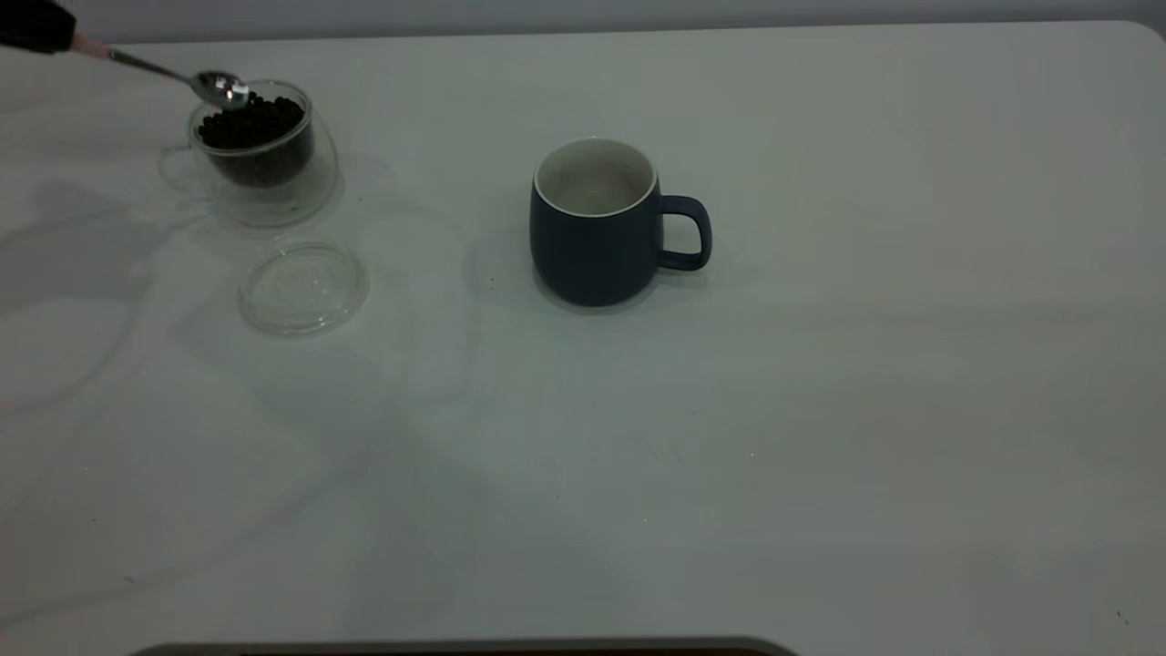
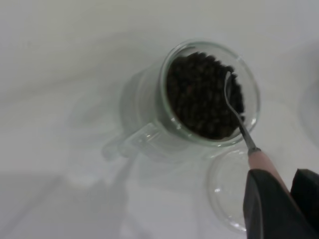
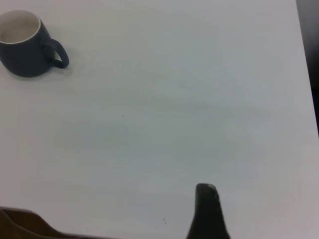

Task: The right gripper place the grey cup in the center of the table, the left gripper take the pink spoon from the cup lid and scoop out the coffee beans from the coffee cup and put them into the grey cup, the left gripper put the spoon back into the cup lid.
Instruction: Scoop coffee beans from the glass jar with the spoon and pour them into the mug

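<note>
My left gripper (image 1: 36,27) hangs over the table's far left corner, shut on the pink spoon's (image 1: 146,66) handle. The spoon's metal bowl hovers above the coffee beans (image 1: 250,123) that heap the clear coffee cup (image 1: 264,169). From the left wrist, the spoon (image 2: 238,117) hangs over the beans (image 2: 199,94) at the coffee cup's (image 2: 149,114) rim, its pink handle running between the fingers (image 2: 266,209). The empty cup lid (image 1: 303,287) lies in front of the coffee cup. The grey cup (image 1: 597,232) stands upright mid-table, empty, handle to the right. My right gripper (image 3: 207,214) is parked well away from the grey cup (image 3: 25,45).
The white table (image 1: 820,410) stretches bare to the right of and in front of the grey cup. Its right edge (image 3: 308,89) shows in the right wrist view. A dark strip runs along the front edge (image 1: 455,649).
</note>
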`<action>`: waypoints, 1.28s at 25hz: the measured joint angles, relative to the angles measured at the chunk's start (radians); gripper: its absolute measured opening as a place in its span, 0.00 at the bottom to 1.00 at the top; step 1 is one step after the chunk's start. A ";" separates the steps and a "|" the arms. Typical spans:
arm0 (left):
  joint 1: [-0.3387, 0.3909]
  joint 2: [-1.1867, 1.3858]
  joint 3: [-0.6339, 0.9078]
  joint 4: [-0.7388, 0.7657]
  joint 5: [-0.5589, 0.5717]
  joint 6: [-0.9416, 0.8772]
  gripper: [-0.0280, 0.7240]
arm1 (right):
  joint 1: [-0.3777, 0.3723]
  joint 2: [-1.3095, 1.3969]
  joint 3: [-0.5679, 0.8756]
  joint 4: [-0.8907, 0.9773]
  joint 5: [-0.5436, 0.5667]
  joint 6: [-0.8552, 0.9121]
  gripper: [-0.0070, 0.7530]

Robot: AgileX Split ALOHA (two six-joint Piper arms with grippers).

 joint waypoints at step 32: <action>0.098 0.241 0.000 -0.313 0.140 -0.012 0.20 | 0.000 0.000 0.000 0.000 0.000 0.000 0.78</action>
